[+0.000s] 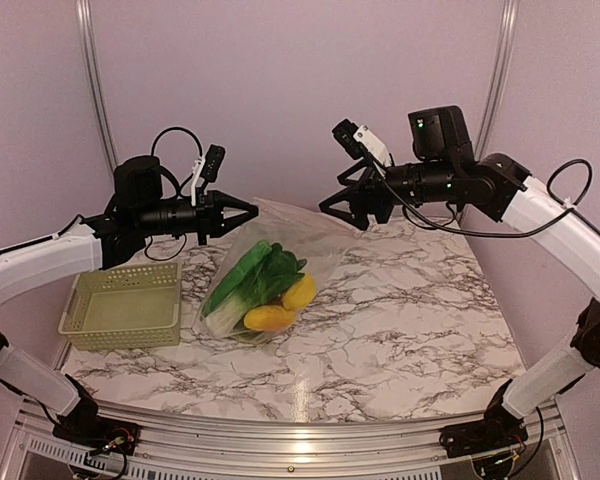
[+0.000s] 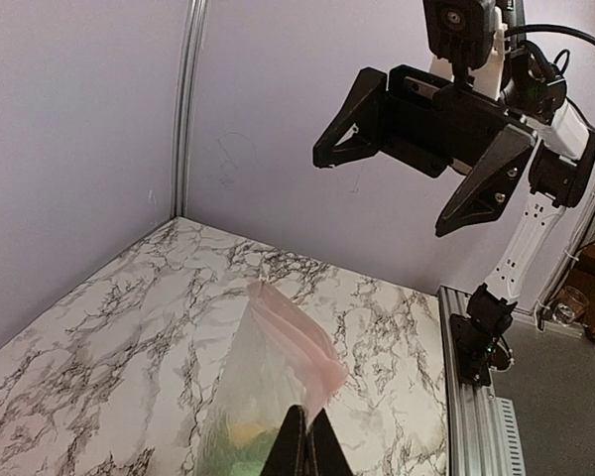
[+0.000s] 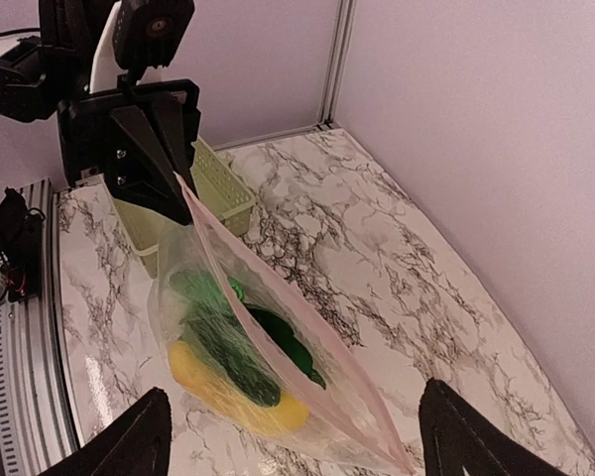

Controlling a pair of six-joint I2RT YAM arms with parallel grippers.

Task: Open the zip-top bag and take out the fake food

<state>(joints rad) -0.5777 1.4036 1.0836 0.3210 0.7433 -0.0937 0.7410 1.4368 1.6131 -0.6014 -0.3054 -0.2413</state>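
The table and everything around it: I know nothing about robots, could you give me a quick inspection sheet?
Surface: marble-patterned table, glare near the front edge.
Job's things: zip-top bag raised at one end; fake food inside it, green and yellow pieces.
Clutter: pale green basket left of the bag.
Grippers: left gripper shut on the bag's top edge; right gripper open, apart from it.
Cables: black cables looped on both arms.
Surroundings: lilac walls, metal frame rail in front.

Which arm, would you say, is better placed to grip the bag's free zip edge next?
Probably the right: the right gripper is open and empty near the zip-top bag's raised edge, while the left gripper is shut on that edge, holding it up.
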